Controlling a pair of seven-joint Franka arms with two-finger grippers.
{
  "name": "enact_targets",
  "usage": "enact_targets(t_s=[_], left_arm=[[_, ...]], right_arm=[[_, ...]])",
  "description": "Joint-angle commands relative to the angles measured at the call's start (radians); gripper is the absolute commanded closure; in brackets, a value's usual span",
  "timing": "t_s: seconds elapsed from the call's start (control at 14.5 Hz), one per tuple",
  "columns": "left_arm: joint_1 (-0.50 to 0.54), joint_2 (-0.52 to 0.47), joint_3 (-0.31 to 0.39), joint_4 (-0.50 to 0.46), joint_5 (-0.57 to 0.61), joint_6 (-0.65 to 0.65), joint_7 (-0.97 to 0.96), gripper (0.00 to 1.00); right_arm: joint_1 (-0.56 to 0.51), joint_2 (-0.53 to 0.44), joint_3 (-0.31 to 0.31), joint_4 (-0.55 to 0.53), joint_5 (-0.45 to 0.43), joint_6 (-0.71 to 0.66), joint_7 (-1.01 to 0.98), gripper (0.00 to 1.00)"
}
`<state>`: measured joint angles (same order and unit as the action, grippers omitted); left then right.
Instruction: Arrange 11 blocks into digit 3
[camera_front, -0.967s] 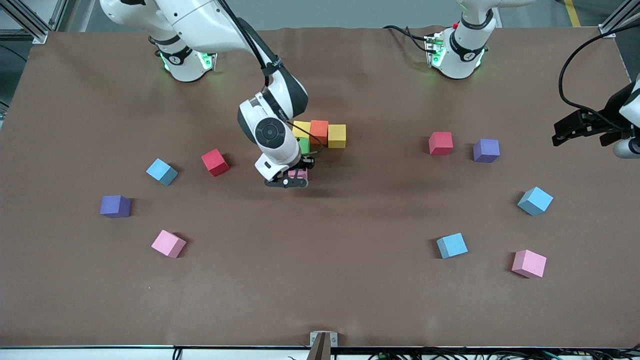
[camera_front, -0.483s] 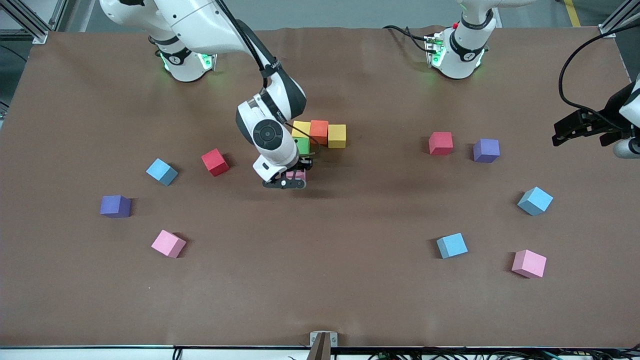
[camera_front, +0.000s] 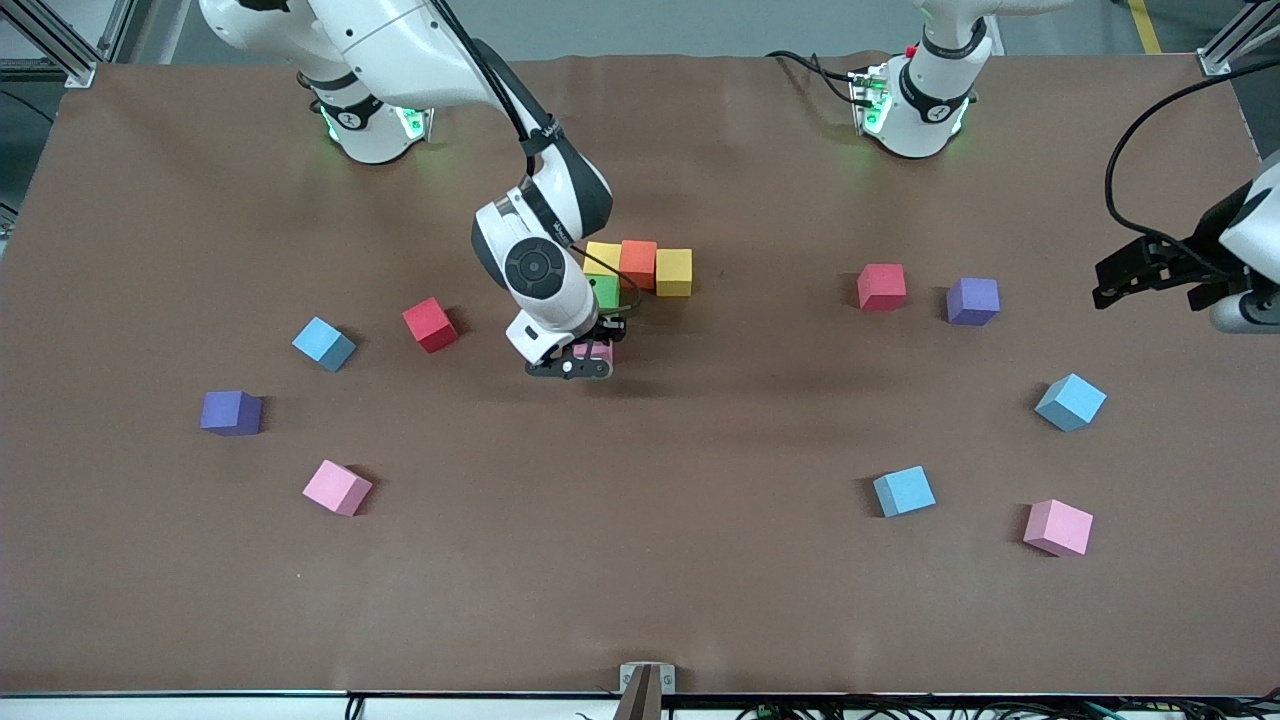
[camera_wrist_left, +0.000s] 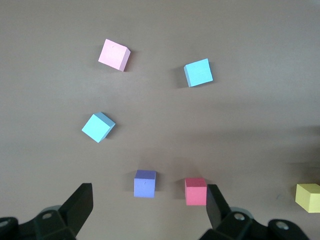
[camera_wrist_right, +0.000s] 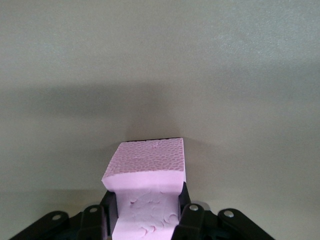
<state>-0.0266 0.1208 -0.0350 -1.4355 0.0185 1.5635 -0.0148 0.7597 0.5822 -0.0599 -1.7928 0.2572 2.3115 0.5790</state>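
Note:
My right gripper (camera_front: 585, 358) is shut on a pink block (camera_front: 593, 350), held low at the table right beside the green block (camera_front: 606, 291), on the side nearer the front camera. In the right wrist view the pink block (camera_wrist_right: 150, 165) sits squeezed between the fingers of the right gripper (camera_wrist_right: 147, 215). Just past the green one stands a row of yellow (camera_front: 601, 258), orange (camera_front: 638, 262) and yellow (camera_front: 674, 272) blocks. My left gripper (camera_front: 1150, 270) hangs open and empty over the left arm's end of the table; its wrist view shows the left gripper (camera_wrist_left: 149, 200) high above loose cubes.
Loose toward the right arm's end: red (camera_front: 430, 324), light blue (camera_front: 323, 343), purple (camera_front: 231, 412), pink (camera_front: 337, 487). Toward the left arm's end: red (camera_front: 881, 286), purple (camera_front: 972, 301), light blue (camera_front: 1070, 401), light blue (camera_front: 904, 491), pink (camera_front: 1058, 527).
The right gripper with the pink block has stayed almost still beside the green block. The left gripper has drifted a little toward the table's middle.

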Motion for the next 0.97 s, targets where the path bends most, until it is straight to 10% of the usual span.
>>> enact_targets(t_s=[0.0,0.9], left_arm=[[-0.004,0.014,-0.003,0.018,0.012,0.015,-0.004,0.0],[-0.001,0.046,-0.003,0.018,0.011,0.04,-0.004,0.0]], right_arm=[[-0.01,-0.005,0.011,-0.017,0.028,0.017,-0.018,0.55],[-0.006,-0.007,0.015,-0.025,0.028,0.019,-0.018,0.55]])
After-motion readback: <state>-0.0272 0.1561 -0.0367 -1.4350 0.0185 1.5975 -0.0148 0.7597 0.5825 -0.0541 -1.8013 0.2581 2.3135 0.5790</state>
